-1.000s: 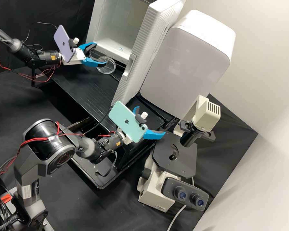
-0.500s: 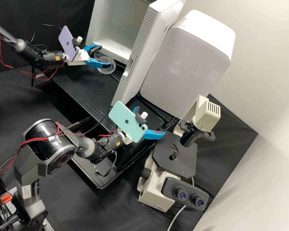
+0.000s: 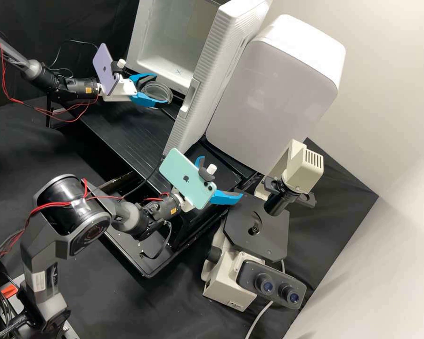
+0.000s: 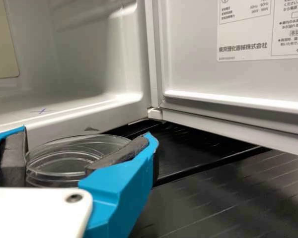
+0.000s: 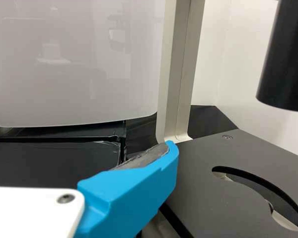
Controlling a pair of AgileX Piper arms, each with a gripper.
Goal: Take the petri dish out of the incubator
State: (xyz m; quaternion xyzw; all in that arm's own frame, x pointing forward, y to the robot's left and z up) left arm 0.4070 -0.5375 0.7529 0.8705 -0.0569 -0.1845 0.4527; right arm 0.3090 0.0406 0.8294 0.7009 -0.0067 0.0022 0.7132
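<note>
In the frame's upper left, the left gripper (image 3: 153, 88), clamped on the clear round plastic petri dish (image 3: 160, 90), has drifted right toward the white box-shaped incubator (image 3: 169, 42); the dish looks already outside

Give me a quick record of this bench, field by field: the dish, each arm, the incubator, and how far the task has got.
dish: clear round plastic petri dish, upright, just outside the chamber opening
left gripper: left gripper shut on the dish, one blue finger on each side
incubator: white box incubator, ribbed door open
right gripper: right gripper at the edge of the black stage of the white microscope
task status: dish out of the chamber, not yet released
</note>
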